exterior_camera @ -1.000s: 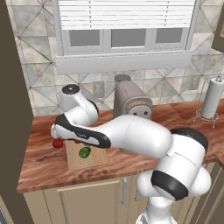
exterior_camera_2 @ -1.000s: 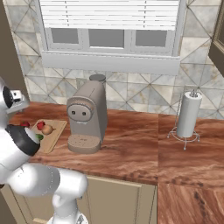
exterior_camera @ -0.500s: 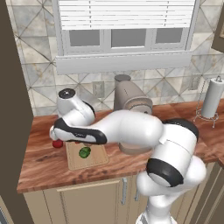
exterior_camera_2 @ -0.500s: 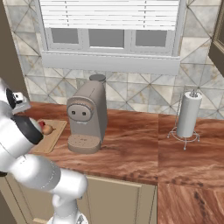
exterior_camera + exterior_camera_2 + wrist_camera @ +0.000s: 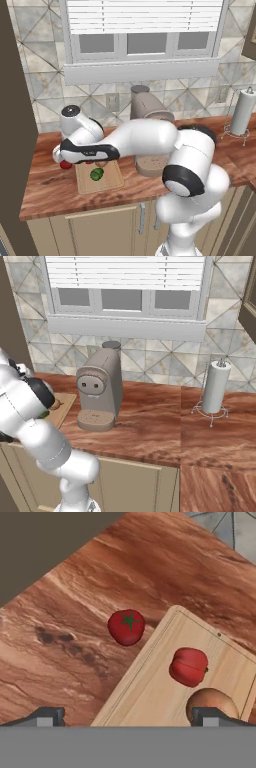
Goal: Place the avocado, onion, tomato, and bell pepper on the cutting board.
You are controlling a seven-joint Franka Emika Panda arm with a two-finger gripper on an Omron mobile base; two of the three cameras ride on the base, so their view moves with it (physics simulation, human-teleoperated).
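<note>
Produce numbered four pieces. Left to right in the hand view, one tomato lay on the bare table just beside the cutting board but off its edge; one bell pepper and one onion sat on the board. One avocado rested on the board in the left base view. Gripper hung released, fingertips wide apart, above the board's left edge with open table beyond.
</note>
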